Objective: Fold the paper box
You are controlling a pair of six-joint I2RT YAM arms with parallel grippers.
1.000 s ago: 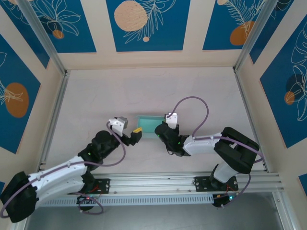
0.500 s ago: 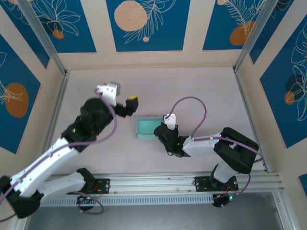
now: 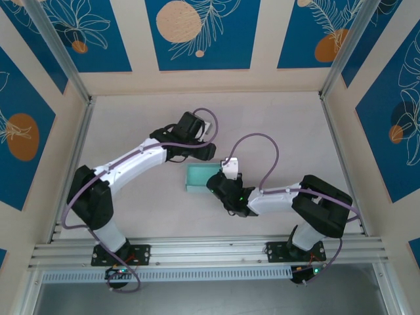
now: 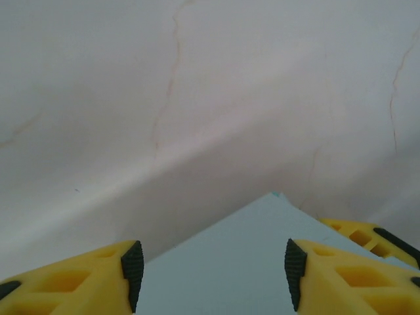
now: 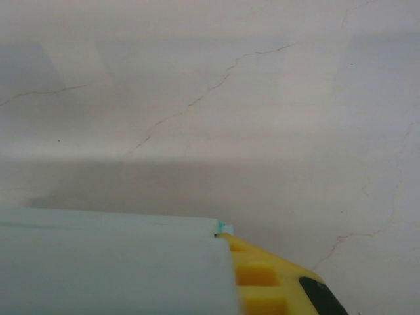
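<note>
The pale desk (image 3: 282,118) carries everything. The left arm (image 3: 131,161) reaches far in and bends over the paper box (image 3: 197,176), which lies mid-desk between the two arms. The right arm (image 3: 282,197) stretches low to its right end. The right fingers (image 5: 269,283) are pinched on the box's edge. The left fingers (image 4: 79,285) stand half apart over its pale card; whether they touch it I cannot tell.

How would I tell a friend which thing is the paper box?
On the pale table between blue flowered walls, the left arm and right arm reach toward the middle. The box lies where their tips meet: a small rectangle, mint green against the black-and-white arms.
</note>
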